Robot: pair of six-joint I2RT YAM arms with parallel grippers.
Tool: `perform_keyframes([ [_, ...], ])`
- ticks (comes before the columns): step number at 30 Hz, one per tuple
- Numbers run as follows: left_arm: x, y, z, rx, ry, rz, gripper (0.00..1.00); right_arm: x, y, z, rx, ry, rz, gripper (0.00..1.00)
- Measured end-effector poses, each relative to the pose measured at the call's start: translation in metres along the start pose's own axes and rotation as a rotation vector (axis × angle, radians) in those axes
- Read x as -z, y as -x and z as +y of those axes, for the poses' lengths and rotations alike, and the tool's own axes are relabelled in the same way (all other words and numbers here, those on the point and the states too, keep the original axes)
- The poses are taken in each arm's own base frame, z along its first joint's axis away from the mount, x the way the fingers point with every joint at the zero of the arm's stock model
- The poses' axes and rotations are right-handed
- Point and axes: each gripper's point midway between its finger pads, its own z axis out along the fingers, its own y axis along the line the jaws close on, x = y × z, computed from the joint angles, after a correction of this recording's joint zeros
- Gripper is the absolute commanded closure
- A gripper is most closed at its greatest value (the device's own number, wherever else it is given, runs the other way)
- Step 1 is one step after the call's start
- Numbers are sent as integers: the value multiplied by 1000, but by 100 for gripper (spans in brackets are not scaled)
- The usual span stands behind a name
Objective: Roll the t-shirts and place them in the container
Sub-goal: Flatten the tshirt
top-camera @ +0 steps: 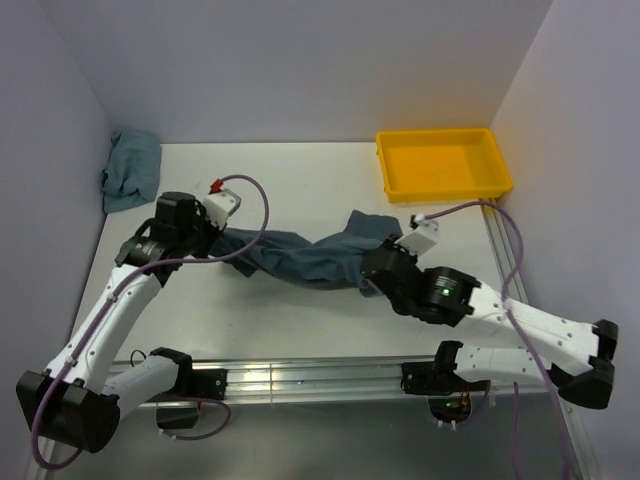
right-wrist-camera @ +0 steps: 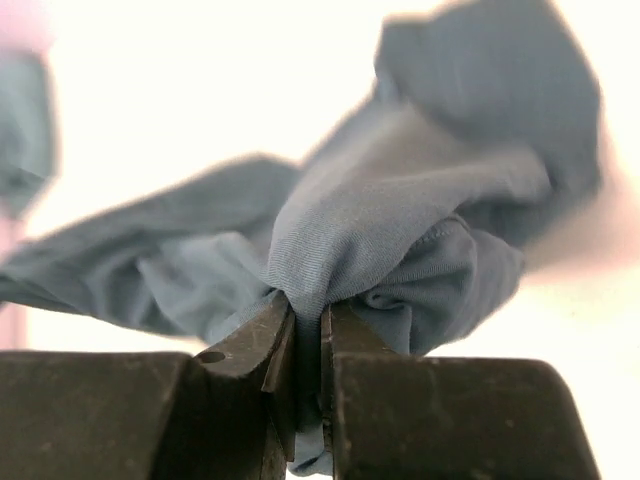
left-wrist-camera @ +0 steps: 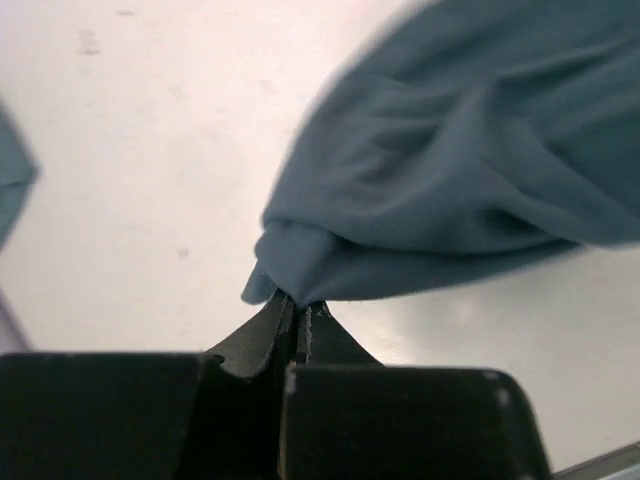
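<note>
Fabric of the t-shirt (top-camera: pixel 300 258) sits pinched in left hand (left-wrist-camera: pixel 300 310) and right hand (right-wrist-camera: pixel 308 318), apparently strung between them.

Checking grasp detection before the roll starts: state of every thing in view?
held t-shirt: unrolled, bunched, strung between both grippers.
left gripper: shut on held t-shirt's edge.
right gripper: shut on held t-shirt's other end.
spare t-shirt: crumpled in far-left corner, untouched.
yellow tray: nothing in it, far right.
</note>
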Motion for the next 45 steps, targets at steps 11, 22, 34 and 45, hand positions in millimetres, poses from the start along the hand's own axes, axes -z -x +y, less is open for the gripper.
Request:
perform_keyframes([
  [11,8,-14,66,102,102,72,100,-31,95,-47,-62,-126,-119,100],
  [22,-44,-45,56,197,-67,189,100,-156,4,-82,73,-279,227,97],
  [34,-120,-32,83,272,-94,229,89,-198,35,-44,52,-238,203,98],
  [45,-133,-25,89,327,-74,193,21,-227,20,-60,18,-276,266,61],
])
